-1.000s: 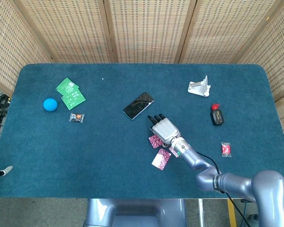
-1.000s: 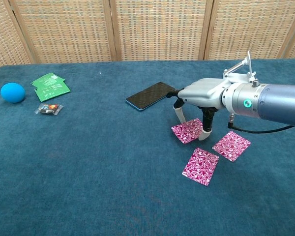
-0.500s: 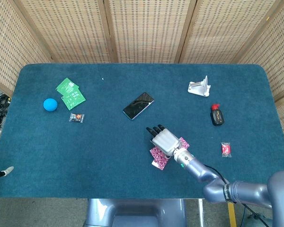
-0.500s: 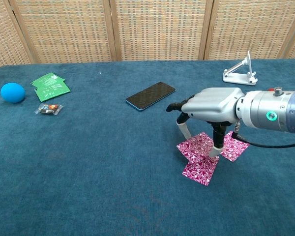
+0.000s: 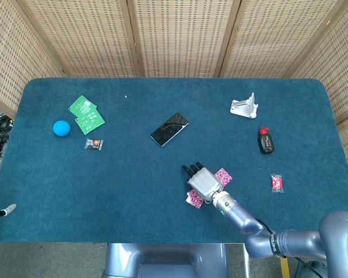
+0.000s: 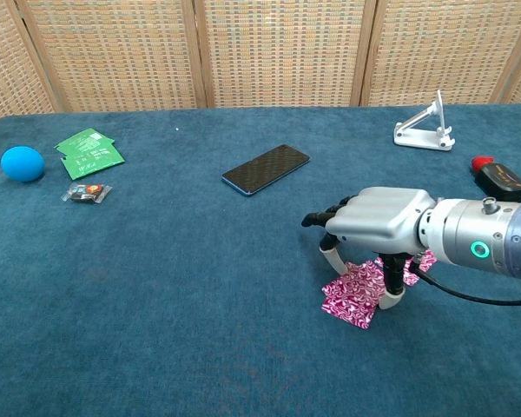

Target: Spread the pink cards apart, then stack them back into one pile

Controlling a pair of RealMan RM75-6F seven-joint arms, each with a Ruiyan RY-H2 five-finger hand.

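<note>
The pink patterned cards [image 6: 352, 293] lie overlapping near the table's front, right of centre. One more pink card [image 6: 427, 260] peeks out behind my right hand [image 6: 378, 224]. That hand hovers palm-down over the pile, and its fingertips [image 6: 388, 300] press on the top card. In the head view my right hand [image 5: 203, 180] covers most of the pile; one pink card [image 5: 223, 175] shows at its right and a pink corner [image 5: 192, 199] at its front left. Nothing is gripped. Fingertips of my left hand show at the head view's left edge.
A black phone [image 5: 170, 129] lies mid-table. A white stand [image 5: 245, 107], a red-capped black bottle [image 5: 265, 141] and a red sweet [image 5: 276, 183] sit to the right. At far left lie a blue ball [image 5: 61, 128], green packets [image 5: 86, 113] and a wrapped sweet [image 5: 94, 144].
My right hand has slid toward the table's front, dragging the pink card under its fingertips. The three spread cards have come together and now overlap.
</note>
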